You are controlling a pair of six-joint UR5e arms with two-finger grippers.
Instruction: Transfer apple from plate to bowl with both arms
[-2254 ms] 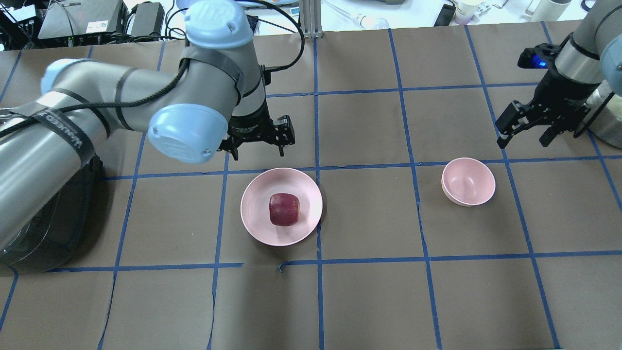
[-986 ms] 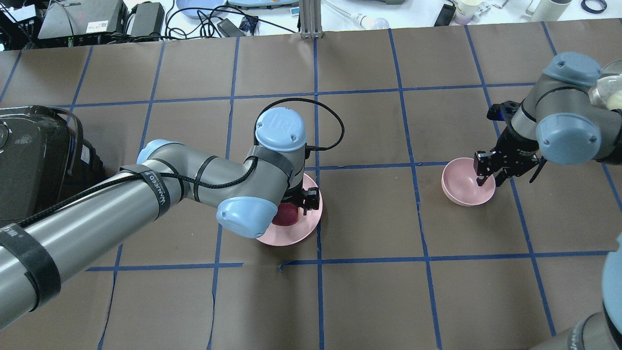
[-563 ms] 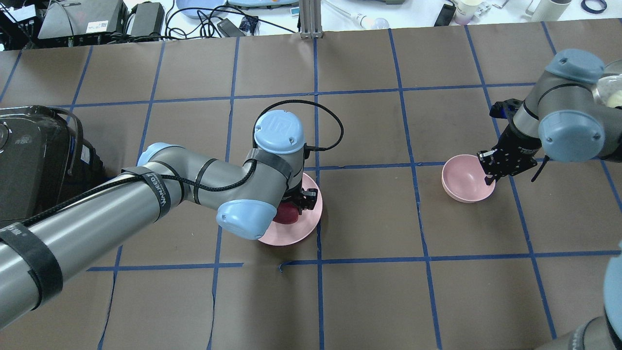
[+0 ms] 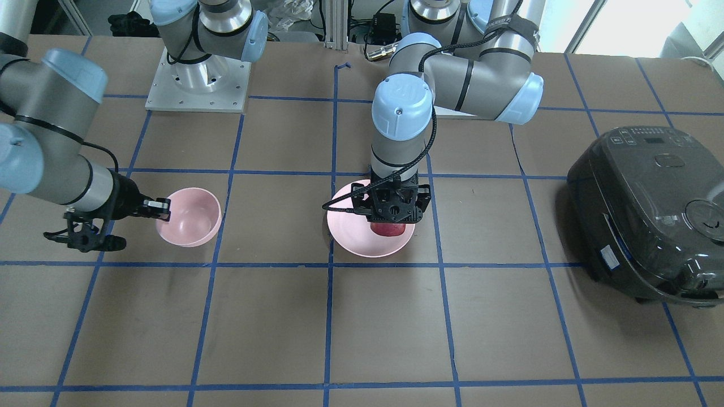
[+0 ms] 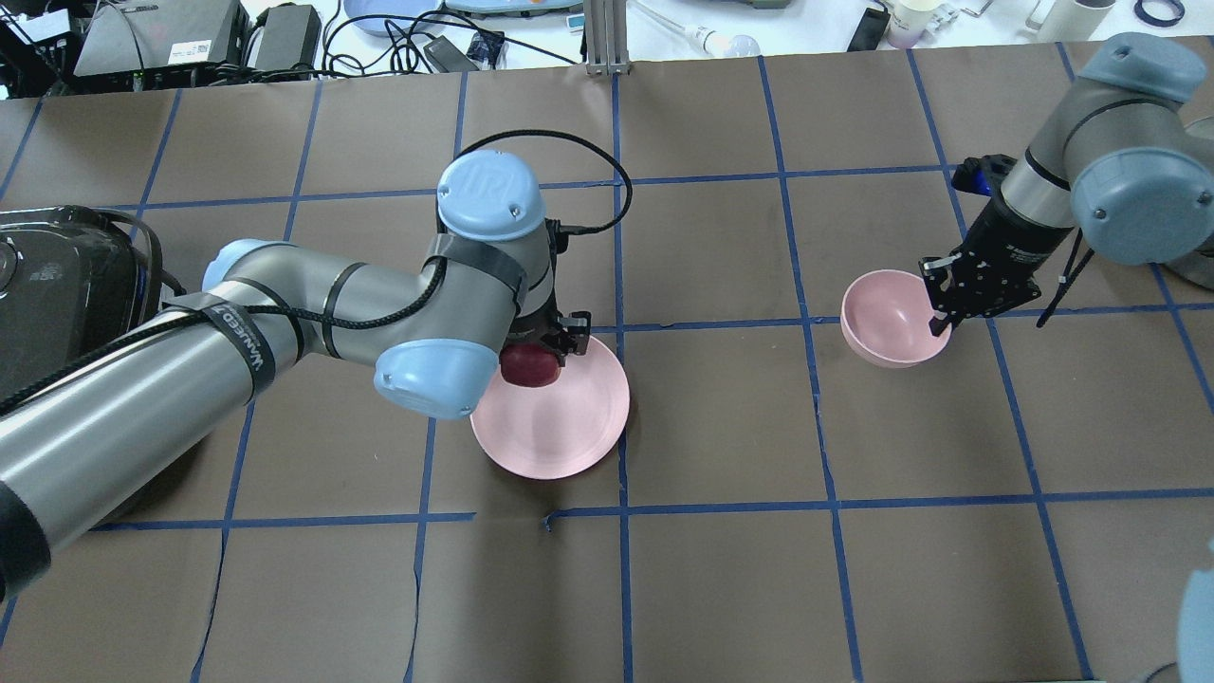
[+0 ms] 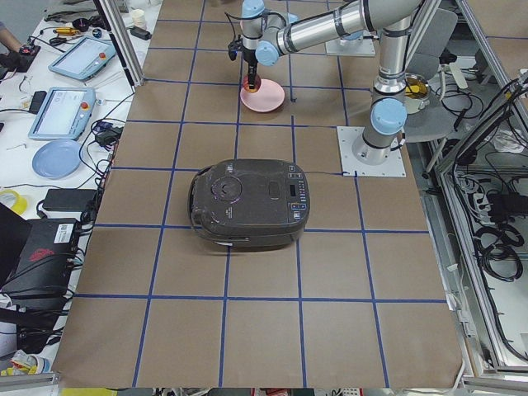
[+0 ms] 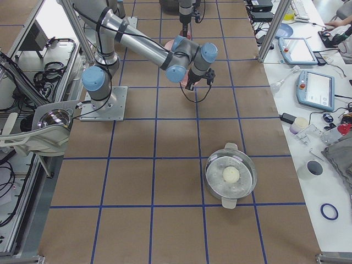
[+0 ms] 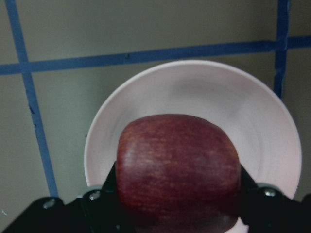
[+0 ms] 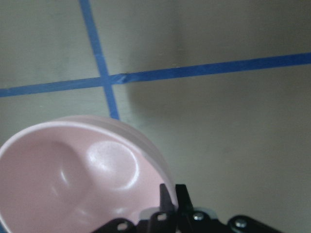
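Observation:
The dark red apple is clamped between the fingers of my left gripper and hangs just above the far part of the wide pink plate. The left wrist view shows the apple between both pads with the plate below it. My right gripper is shut on the right-hand rim of the small pink bowl and holds it tilted. The right wrist view shows the bowl with its rim pinched between the fingers. The front view shows the apple, plate and bowl.
A black rice cooker stands on the robot's left end of the table, also at the overhead view's left edge. A lidded steel pot stands at the right end. Brown paper with blue tape grid covers the table.
My left gripper has risen with the apple, lifting it off the plate's middle toward the far rim. My right gripper has closed on the bowl's rim and drawn the bowl left and up.

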